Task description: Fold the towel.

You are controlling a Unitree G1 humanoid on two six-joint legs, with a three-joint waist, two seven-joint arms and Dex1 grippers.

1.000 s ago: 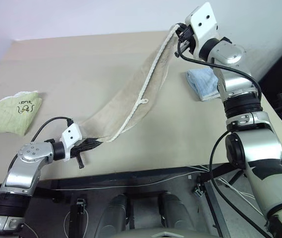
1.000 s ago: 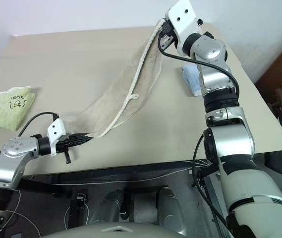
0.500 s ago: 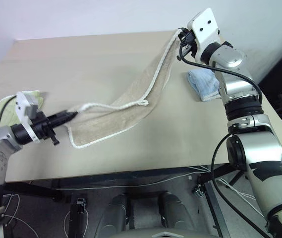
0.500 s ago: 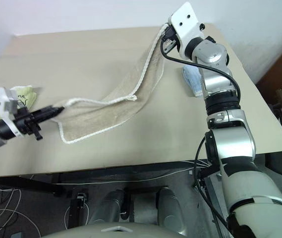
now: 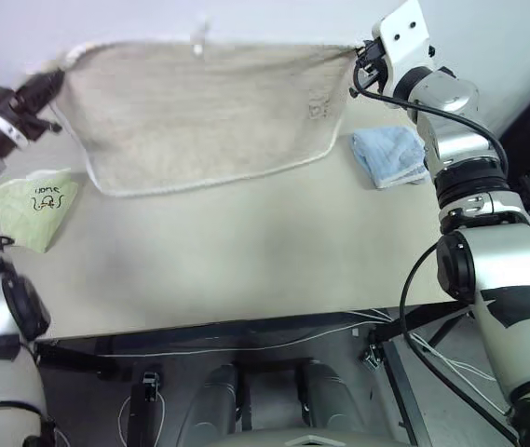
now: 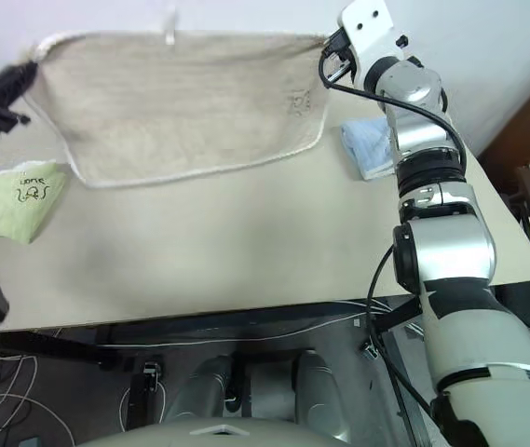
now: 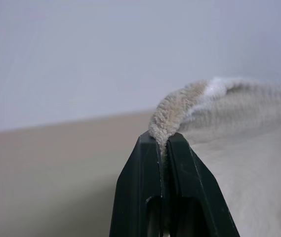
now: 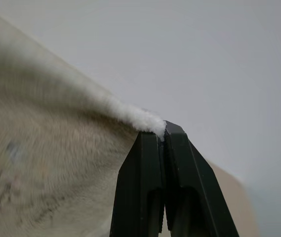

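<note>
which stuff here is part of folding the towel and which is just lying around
In the job:
- beige terry towel with white edging, held spread above the table
- left gripper, shut on one corner
- right gripper, shut on the other

Lying about:
- folded light blue cloth
- folded green cloth with writing

table (image 5: 246, 270): beige | green cloth (image 5: 33, 209) left | blue cloth (image 5: 390, 155) right

Dark handwriting on the green cloth (image 5: 32, 207) lying on the table (image 5: 246, 270): two short lines, letters not legible. Small dark mark or printed patch on the beige towel (image 5: 199, 112), close to its right edge, too small to read.
</note>
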